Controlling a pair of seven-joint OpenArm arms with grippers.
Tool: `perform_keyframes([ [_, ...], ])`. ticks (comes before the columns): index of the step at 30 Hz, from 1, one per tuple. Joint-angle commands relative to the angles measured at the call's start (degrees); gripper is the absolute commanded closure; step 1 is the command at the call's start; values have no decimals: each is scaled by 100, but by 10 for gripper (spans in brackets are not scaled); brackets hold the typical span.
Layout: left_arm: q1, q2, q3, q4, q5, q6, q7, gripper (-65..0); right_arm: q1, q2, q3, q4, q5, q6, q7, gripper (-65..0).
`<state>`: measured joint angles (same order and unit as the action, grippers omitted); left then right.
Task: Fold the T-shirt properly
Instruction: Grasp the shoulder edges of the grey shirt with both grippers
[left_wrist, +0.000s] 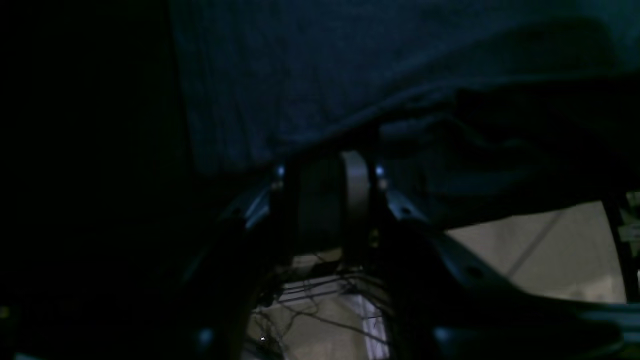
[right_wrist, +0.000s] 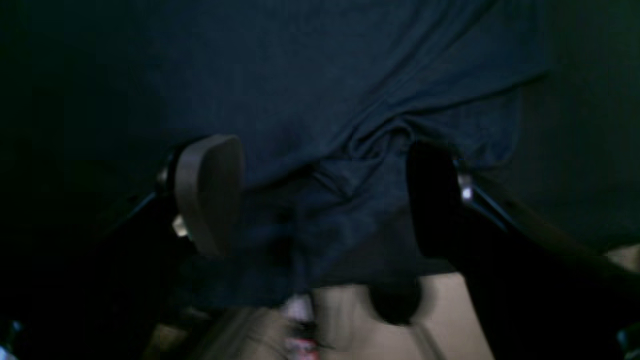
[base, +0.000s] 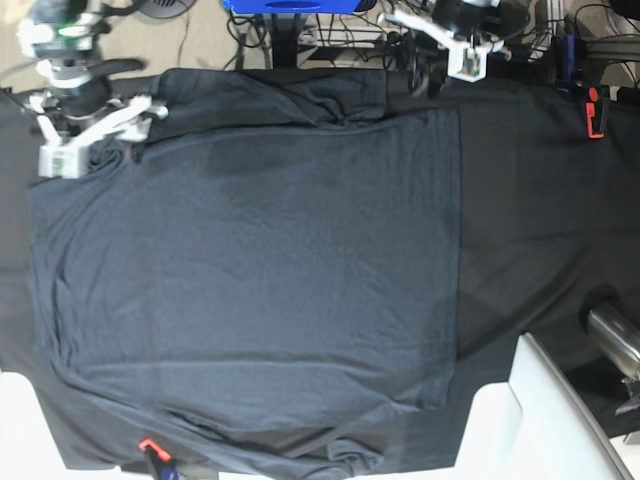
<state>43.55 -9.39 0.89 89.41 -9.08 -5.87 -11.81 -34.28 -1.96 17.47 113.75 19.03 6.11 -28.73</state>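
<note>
The dark slate-grey T-shirt (base: 250, 270) lies spread over most of the table, its right side folded in to a straight vertical edge. A sleeve is bunched at its top edge. At the shirt's top left corner my right gripper (base: 95, 140) is open. In the right wrist view its fingers (right_wrist: 210, 195) stand wide apart, and a puckered fold of T-shirt (right_wrist: 350, 150) lies loose between them. My left gripper (base: 430, 65) is at the shirt's top right. Its jaws (left_wrist: 320, 180) are narrow, with nothing caught between them.
A black table cloth (base: 540, 200) covers the table under the shirt. A red clamp (base: 594, 112) sits at the right edge and an orange clip (base: 148, 447) at the bottom. A white object (base: 530, 420) and a metal cylinder (base: 615, 335) stand at bottom right. Cables lie on the floor past the top edge.
</note>
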Motion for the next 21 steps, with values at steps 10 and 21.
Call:
perform_keyframes([
  [10, -403, -138, 786, -866, -1215, -15, -124, -145, -119, 499, 305, 22, 1135, 9, 126, -489],
  [21, -52, -165, 725, 40, -1180, -15, -168, -148, -216, 508, 340, -101, 1117, 9, 126, -489],
])
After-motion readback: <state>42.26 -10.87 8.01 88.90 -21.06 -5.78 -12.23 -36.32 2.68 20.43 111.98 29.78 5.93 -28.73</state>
